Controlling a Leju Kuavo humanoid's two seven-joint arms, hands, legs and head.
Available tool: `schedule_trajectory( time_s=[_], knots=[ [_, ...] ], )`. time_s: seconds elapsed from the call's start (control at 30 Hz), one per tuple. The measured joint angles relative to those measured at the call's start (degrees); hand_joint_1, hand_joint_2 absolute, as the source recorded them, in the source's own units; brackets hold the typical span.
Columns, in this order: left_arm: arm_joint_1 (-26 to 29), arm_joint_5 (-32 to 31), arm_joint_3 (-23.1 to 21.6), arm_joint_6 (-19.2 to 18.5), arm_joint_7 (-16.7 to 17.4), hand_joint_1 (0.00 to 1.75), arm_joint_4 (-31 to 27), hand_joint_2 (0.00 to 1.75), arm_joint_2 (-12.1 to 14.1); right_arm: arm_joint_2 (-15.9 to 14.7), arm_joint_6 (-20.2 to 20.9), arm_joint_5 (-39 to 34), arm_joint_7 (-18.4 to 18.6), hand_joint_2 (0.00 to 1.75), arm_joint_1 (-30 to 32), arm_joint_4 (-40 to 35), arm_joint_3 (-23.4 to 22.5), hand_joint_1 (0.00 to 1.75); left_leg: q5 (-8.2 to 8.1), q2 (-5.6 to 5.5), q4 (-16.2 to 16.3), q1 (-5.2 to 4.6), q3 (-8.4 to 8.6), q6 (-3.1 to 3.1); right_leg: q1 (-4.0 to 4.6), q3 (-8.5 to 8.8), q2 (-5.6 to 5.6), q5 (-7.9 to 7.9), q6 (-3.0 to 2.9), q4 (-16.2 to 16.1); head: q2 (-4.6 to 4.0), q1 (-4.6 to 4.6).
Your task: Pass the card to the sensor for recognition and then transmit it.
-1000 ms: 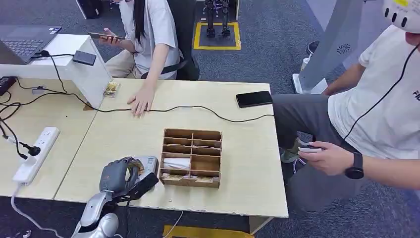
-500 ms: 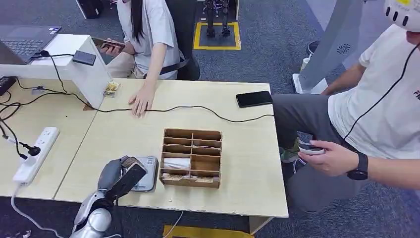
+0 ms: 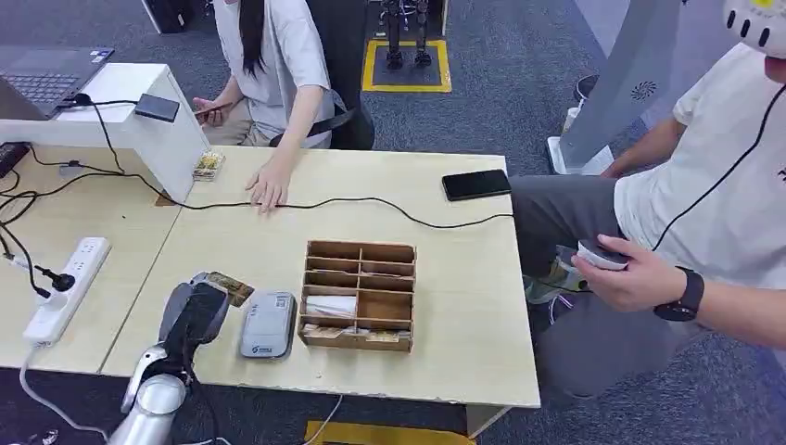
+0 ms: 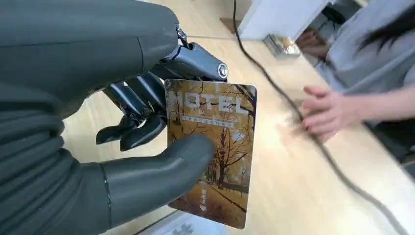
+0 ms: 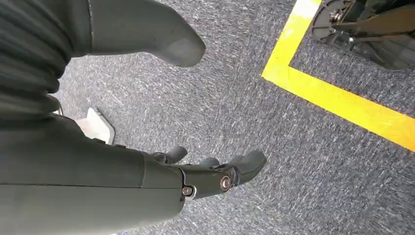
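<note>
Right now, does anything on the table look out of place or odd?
One thing: a black cable runs loose across the table, passing under a person's hand. Otherwise nothing stands out. The left hand holds the card beside the sensor, and the wooden organizer sits square and undamaged.

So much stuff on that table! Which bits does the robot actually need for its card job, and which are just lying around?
Needed:
left hand
card
sensor

Lying around:
wooden box
phone
power strip
black cable
</note>
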Motion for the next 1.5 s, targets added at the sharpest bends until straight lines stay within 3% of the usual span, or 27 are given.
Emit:
schedule_trajectory(
  time_s=[0.2, 0.37, 0.5, 0.57, 0.63, 0.87, 1.33, 1.37, 1.5],
  knots=[
    [-1.57, 2.79, 0.44, 2.99, -4.72, 1.75, -2.30, 1.75, -0.09, 0.00, -0.37, -0.02, -0.20, 1.75, -0.07, 0.00, 0.09, 0.00, 0.00, 0.00, 0.00, 0.00, -0.03, 0.00, 0.00, -0.03, -0.01, 0.00, 0.00, 0.00, 0.00, 0.02],
    [-3.53, -1.13, 0.44, 10.00, -8.09, 1.75, -4.72, 1.75, -0.28, 0.00, -0.31, -0.02, -0.35, 1.75, -0.12, 0.00, 0.44, 0.00, 0.00, 0.00, 0.01, 0.00, -0.03, 0.00, 0.00, -0.05, 0.00, 0.00, 0.00, 0.00, 0.00, 0.02],
    [-5.66, -10.38, -0.22, 16.20, -8.70, 1.75, -6.14, 1.75, -0.57, 0.00, 0.11, -0.02, -0.63, 1.75, -0.29, 0.00, 1.29, 0.00, 0.01, 0.02, 0.02, 0.00, -0.02, 0.01, 0.00, -0.05, 0.02, 0.01, 0.00, 0.00, 0.00, 0.00],
    [-7.01, -19.98, -1.40, 20.82, -7.58, 1.75, -6.10, 1.75, -0.05, -0.02, 0.55, -0.02, -1.20, 1.75, -0.44, 0.00, 2.14, 0.00, 0.01, 0.00, 0.02, 0.00, -0.03, 0.01, 0.01, -0.05, 0.01, 0.01, 0.00, 0.00, 0.00, 0.02],
    [-8.85, -25.14, -2.47, 23.36, -6.95, 1.75, -5.58, 1.75, 0.85, -0.09, 0.63, -0.02, -1.49, 1.75, -0.66, 0.00, 3.04, 0.00, 0.01, 0.02, 0.02, 0.00, -0.03, 0.02, 0.00, -0.06, 0.03, 0.01, 0.00, 0.00, 0.00, 0.04],
    [-14.10, -25.93, -3.63, 23.26, -6.27, 1.75, -1.75, 1.75, 3.04, -0.55, 1.51, -0.02, -0.98, 1.75, -0.83, 0.02, 4.81, 0.00, 0.02, 0.05, 0.02, 0.00, -0.02, 0.02, 0.01, -0.08, 0.06, 0.02, -0.01, 0.00, 0.00, 0.02],
    [-20.75, -24.51, -4.66, 22.25, -4.00, 1.75, 7.39, 1.75, 2.75, -1.03, 1.40, -0.02, -1.09, 1.75, -0.91, 0.02, 6.21, 0.00, 0.02, 0.07, 0.04, -0.01, -0.07, 0.02, 0.00, -0.13, 0.09, 0.02, 0.00, 0.00, 0.00, 0.02],
    [-20.85, -24.40, -4.77, 22.16, -4.02, 0.00, 7.69, 1.75, 2.71, -1.09, 1.40, -0.02, -1.11, 1.75, -0.94, 0.02, 6.21, 0.00, 0.02, 0.07, 0.04, -0.01, -0.07, 0.02, 0.00, -0.13, 0.09, 0.02, 0.00, 0.00, 0.00, 0.02],
    [-21.00, -22.82, -4.94, 21.31, -4.37, 0.00, 8.20, 1.75, 2.69, -1.27, 1.40, -0.04, -1.14, 1.75, -0.96, 0.02, 6.21, 0.00, 0.02, 0.07, 0.04, 0.00, -0.07, 0.02, 0.00, -0.13, 0.09, 0.02, -0.01, 0.00, 0.00, 0.02]
  ],
)
